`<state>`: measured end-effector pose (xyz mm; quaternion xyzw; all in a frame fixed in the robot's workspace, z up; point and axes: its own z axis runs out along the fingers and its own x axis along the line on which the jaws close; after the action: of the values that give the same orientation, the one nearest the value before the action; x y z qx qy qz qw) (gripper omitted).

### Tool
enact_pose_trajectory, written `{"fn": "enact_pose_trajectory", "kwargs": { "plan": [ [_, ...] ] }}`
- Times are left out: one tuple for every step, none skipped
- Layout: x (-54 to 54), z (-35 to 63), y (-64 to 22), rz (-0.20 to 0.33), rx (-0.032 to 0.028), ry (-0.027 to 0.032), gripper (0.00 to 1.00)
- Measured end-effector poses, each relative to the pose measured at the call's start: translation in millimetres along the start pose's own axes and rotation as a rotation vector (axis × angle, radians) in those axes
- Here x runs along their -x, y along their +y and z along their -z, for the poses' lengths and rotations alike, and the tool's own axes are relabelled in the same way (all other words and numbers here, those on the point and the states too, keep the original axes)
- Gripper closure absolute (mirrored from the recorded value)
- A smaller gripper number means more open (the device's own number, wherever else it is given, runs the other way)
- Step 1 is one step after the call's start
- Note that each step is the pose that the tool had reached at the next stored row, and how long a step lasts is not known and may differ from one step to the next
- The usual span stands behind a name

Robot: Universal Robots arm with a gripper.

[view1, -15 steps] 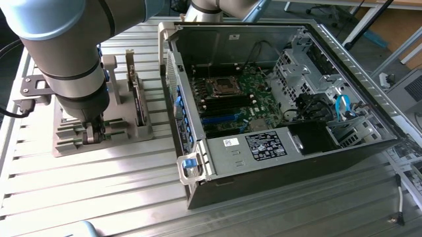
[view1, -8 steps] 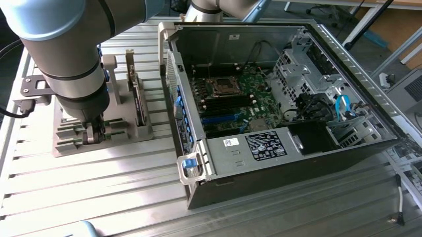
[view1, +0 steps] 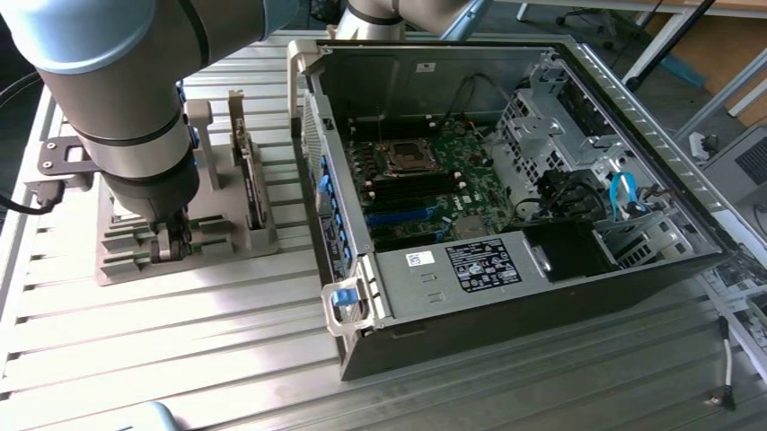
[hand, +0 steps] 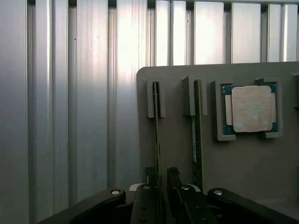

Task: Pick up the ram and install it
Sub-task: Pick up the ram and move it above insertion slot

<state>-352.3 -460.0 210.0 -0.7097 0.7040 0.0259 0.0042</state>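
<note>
Surface: ribbed aluminium table carrying a grey slotted holder.
Ram: thin green circuit-board stick, on edge in its slot.
Gripper: black two-finger gripper astride it, jaws apart.
Risk: we judge an off-centre close could tilt the stick.

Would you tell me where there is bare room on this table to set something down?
The widest bare patch is the ribbed table on the exterior view's left, bordered by the grey holder and the computer case. It is crowded at the holder, where the gripper straddles a ram stick, and inside the case.
</note>
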Motion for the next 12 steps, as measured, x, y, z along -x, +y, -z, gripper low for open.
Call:
{"fn": "enact_pose_trajectory", "kwargs": {
  "plan": [
    [0.1,0.1,0.0,0.0,0.0002,0.0001,0.84],
    [0.2,0.1,0.0,0.0,0.0002,0.0002,0.84],
    [0.3,0.1,0.0,0.0,0.0001,0.0001,0.88],
    [0.3,0.1,0.0,0.0,0.0001,0.0,0.88],
    [0.3,0.1,0.0,0.0,0.0001,0.0,0.88],
    [0.3,0.1,0.0,0.0,0.0001,0.0001,0.88],
    [0.3,0.1,0.0,0.0,0.0002,0.0001,0.88],
    [0.3,0.1,0.0,0.0,0.0001,0.0001,0.88],
    [0.3,0.1,0.0,0.0,0.0001,0.0001,0.88],
    [0.3,0.1,0.0,0.0,0.0001,0.0001,0.88],
    [0.4,0.2,0.0,0.0,0.0,0.0,0.88],
    [0.4,0.3,-0.1,0.0,-0.0001,-0.0001,0.88]
  ]
}}
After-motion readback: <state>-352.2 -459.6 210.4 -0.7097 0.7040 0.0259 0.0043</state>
